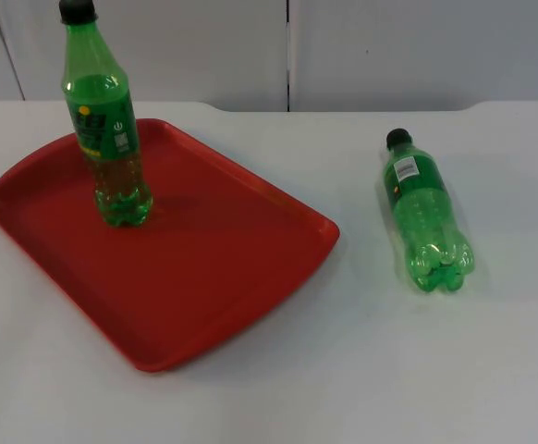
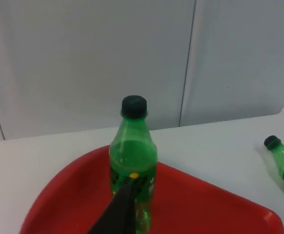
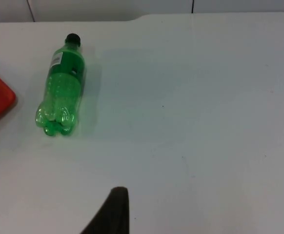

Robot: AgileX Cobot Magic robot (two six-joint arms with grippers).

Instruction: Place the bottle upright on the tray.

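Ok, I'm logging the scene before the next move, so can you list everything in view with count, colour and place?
standing bottle: one, green with black cap, upright on the tray's far left part.
lying bottle: one, green with black cap, on its side on the table right of the tray, cap toward the wall.
tray: one, red, on the table's left half.
table: one, white, under everything.
partition wall: one, grey, at the table's far edge.
left pincer: a black fingertip in the left wrist view, facing the standing bottle.
right pincer: a black fingertip in the right wrist view, above bare table, apart from the lying bottle.
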